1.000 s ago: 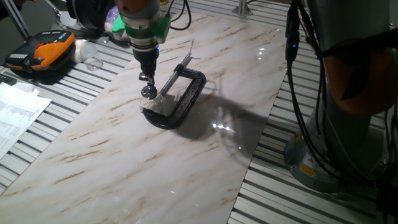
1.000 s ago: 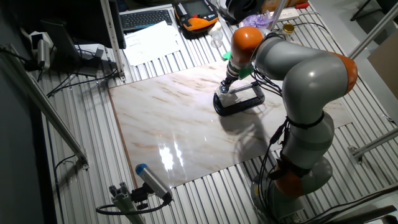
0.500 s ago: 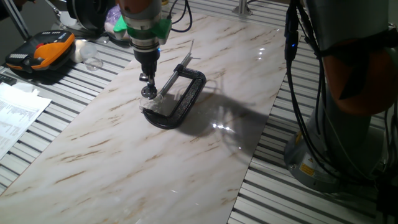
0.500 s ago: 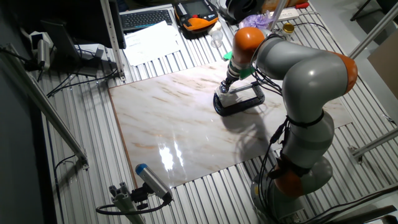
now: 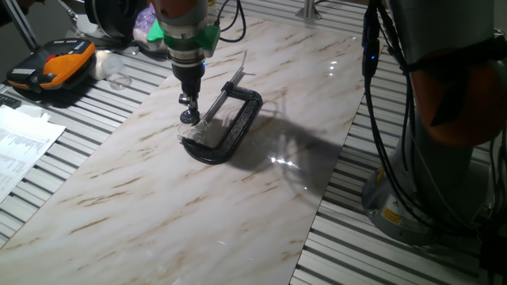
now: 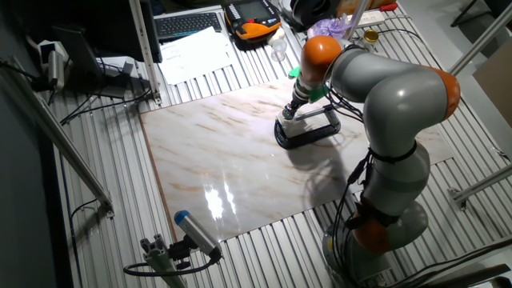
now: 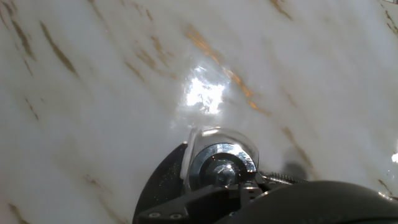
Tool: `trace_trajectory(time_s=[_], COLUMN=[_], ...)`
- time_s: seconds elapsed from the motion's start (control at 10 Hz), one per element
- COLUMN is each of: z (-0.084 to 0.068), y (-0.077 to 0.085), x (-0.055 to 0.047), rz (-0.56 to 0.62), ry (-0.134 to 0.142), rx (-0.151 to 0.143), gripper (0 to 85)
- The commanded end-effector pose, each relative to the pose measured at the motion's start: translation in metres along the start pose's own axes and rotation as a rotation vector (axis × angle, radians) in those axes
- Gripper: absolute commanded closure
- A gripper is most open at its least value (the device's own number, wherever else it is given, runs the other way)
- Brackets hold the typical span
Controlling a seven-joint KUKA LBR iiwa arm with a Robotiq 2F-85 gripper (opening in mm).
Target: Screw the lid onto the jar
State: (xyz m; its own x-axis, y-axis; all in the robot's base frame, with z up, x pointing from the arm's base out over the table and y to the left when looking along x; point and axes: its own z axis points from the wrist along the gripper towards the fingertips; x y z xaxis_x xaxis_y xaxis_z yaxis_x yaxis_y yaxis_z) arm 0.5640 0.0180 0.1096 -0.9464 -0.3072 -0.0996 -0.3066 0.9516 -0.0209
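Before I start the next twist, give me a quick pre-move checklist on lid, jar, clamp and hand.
1. Jar seated in the black C-clamp: ok, it sits at the clamp's near end.
2. Lid over the jar mouth: ok, looks centred in the hand view.
3. Hand directly above the lid: ok.
4. Hand gripping the lid: cannot tell, contact is too small to see.
5. Threads engaged: cannot tell.
6. Clamp flat on the marble table: ok.

The jar (image 5: 190, 129) is small, clear and cylindrical, standing upright on the marble tabletop (image 5: 158, 198). The lid (image 7: 222, 163), a round silvery cap with a shiny rim and darker centre, sits level on its mouth.
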Motion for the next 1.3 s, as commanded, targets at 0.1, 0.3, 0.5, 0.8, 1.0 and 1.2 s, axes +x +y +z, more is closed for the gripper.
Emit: trace_trajectory(time_s=[0.1, 0.3, 0.5, 0.8, 1.0, 1.2], z=[-0.0015, -0.0042, -0.0032, -0.0041, -0.0029, -0.0006], y=[-0.0002, -0.0007, -0.0011, -0.0034, -0.0015, 0.0027], x=[0.0004, 0.0017, 0.0023, 0.0052, 0.0052, 0.0045], rz=[0.008, 0.012, 0.009, 0.003, 0.005, 0.009], ry=[0.000, -0.002, -0.003, -0.006, -0.005, -0.007], rx=[-0.009, -0.015, -0.015, -0.020, -0.018, -0.016], gripper=[85.0, 85.0, 85.0, 85.0, 85.0, 85.0])
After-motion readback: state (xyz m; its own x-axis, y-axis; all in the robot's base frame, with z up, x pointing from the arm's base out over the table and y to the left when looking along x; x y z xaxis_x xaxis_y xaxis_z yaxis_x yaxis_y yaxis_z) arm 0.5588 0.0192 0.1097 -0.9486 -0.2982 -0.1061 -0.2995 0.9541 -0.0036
